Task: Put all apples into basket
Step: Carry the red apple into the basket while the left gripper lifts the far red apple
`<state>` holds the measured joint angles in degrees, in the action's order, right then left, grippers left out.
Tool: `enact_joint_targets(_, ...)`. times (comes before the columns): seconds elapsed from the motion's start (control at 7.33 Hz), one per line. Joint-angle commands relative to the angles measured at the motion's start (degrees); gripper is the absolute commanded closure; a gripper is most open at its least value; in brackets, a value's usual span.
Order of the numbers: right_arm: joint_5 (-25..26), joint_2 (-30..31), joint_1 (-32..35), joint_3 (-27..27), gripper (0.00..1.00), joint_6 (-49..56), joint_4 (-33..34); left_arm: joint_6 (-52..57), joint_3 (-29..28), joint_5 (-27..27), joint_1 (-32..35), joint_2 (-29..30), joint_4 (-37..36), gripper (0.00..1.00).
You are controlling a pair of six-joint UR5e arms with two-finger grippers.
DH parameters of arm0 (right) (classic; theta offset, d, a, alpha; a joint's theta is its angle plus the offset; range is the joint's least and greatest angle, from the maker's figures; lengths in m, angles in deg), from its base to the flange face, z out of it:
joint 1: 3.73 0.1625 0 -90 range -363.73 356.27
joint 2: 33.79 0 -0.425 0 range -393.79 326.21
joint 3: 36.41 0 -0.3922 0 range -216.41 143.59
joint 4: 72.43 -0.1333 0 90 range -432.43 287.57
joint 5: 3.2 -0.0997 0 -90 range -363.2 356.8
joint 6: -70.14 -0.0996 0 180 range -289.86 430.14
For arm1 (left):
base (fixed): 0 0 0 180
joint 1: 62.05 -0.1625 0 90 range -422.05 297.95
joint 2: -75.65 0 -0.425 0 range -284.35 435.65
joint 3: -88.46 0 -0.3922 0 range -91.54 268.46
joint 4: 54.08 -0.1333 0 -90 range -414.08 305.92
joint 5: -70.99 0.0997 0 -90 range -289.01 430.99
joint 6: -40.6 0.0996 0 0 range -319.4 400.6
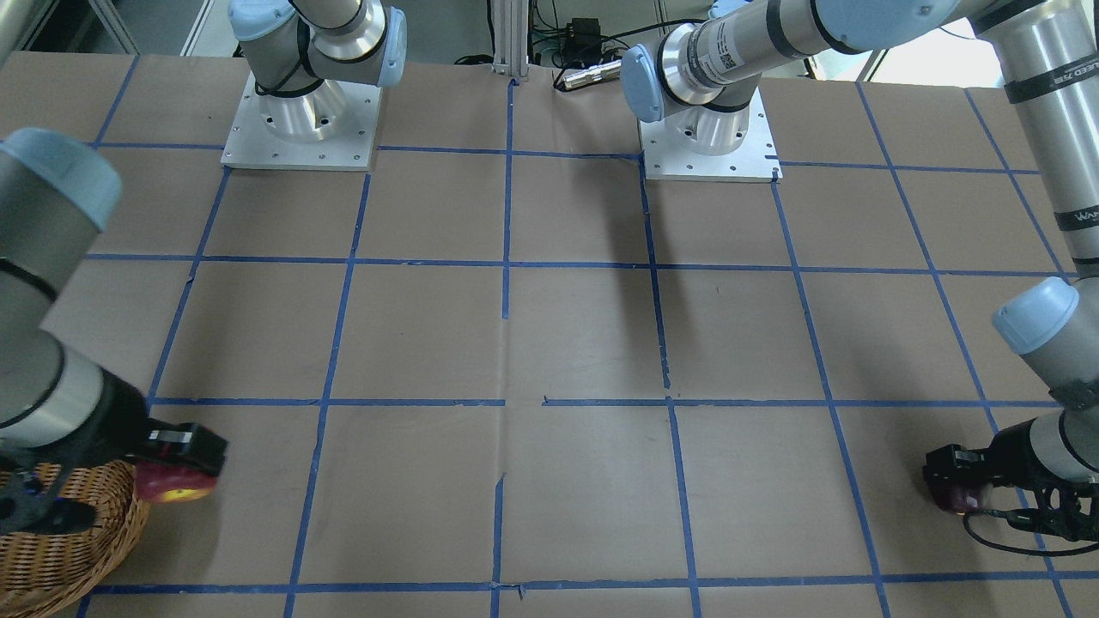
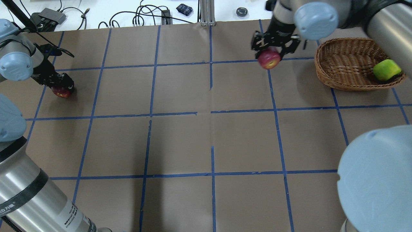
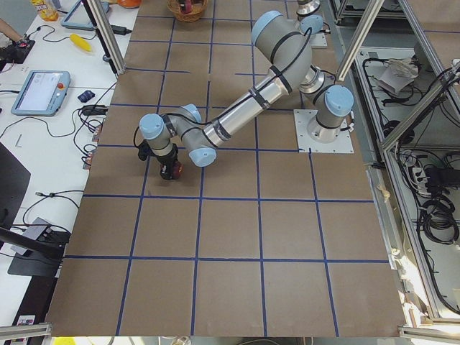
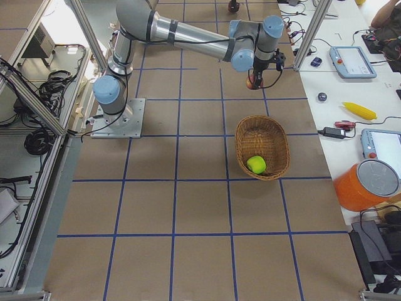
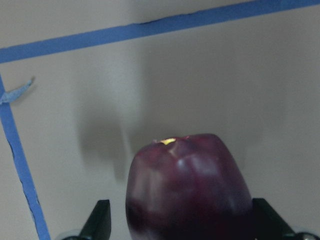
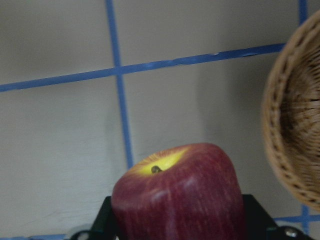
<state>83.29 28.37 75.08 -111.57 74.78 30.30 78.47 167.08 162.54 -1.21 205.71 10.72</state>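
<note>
Brown table [image 2: 180, 145]: right pincer [image 2: 272, 54] clamps red apple [image 2: 269, 60]; left pincer [image 2: 61, 87] straddles maroon apple [image 2: 62, 92], grip unclear.

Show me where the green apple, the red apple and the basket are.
green apple [image 2: 386, 70]: overhead view, middle of its visible surface.
red apple [image 2: 269, 59]: overhead view, centre of its red side.
basket [image 2: 317, 61]: overhead view, on the woven rim at its left end.

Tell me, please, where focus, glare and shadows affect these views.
Left wrist view: the dark maroon apple fills the foreground, soft, with one small glint on top and a faint shadow to its left. Right wrist view: the red apple is fairly sharp, the basket rim blurred. Overhead view: the right arm's elbow cap looms defocused at lower right; the bench at the top is washed out.
</note>
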Motion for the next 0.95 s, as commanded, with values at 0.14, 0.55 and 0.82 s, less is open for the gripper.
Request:
enact_joint_targets(0.14, 7.0, -3.8, -11.6, 0.8, 1.00, 11.7, 3.4, -5.0, 0.6, -4.7, 3.6, -4.9, 10.1, 0.78)
enact_joint_targets(0.55, 8.2, -10.1, -14.1, 0.8, 1.00, 13.6, 11.8, -23.2, 8.7, -5.2, 12.2, -13.2, 11.2, 0.78)
enact_joint_targets(0.82, 7.2, -10.9, -15.4, 0.8, 0.27, 13.2, 11.7, -40.3, 12.3, -5.8, 21.0, -16.4, 10.3, 0.78)
